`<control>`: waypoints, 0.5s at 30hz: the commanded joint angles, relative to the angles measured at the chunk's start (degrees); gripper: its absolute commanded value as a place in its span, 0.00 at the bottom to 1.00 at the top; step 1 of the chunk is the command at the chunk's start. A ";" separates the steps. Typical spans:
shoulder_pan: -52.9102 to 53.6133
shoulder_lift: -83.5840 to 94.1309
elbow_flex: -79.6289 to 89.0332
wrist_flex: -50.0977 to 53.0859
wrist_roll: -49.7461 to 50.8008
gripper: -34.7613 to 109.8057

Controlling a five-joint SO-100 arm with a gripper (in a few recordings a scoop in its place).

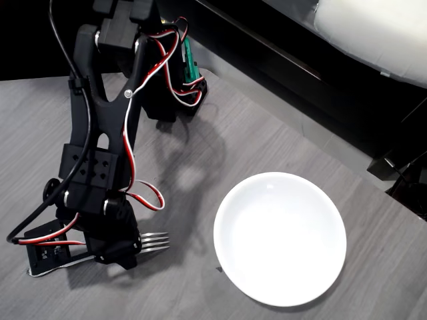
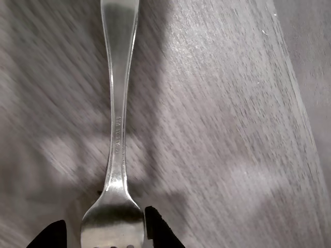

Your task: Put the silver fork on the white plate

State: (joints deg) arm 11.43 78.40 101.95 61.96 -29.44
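step: you're at the grasp, judging by the fork low at the table; the plate is bare, so the carry and the drop are not yet done.
fork: the silver fork [image 1: 155,241] sits at the lower left of the overhead view, tines pointing right toward the plate, handle running left under the arm. In the wrist view the silver fork [image 2: 118,134] runs straight up the frame, neck at the bottom.
gripper: the gripper [image 1: 119,252] has its two black fingertips [image 2: 158,230] on either side of the fork's neck, open, with gaps beside it. No pinch on the fork yet, but you can't tell for sure if it's lifted or lying on the table [image 1: 200,167].
plate: the white plate [image 1: 280,238] is to the right of the fork in the overhead view, apart from the tines, nothing on it.
grip advice: you're set to hold close to the tines, so the long handle will likely droop or swing. Squeeze firmly before you raise it.
move advice: lift straight up enough to clear the plate rim, then sweep right, slowly; the wrist view is blurred, so ease off the speed.
release advice: centre the fork over the plate, lower until it nearly touches, then open, so the handle doesn't hang off the rim and tip it out.
risk: smooth metal can slip or twist in the fingers.
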 commanded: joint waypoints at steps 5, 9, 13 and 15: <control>-0.26 0.70 -2.72 -0.18 -0.35 0.30; -0.18 0.53 -2.72 -0.35 -0.35 0.29; -0.09 0.26 -2.72 -0.35 -0.35 0.28; 0.00 0.26 -2.72 -0.35 -0.44 0.28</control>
State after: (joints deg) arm 11.34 78.40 101.95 61.96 -29.44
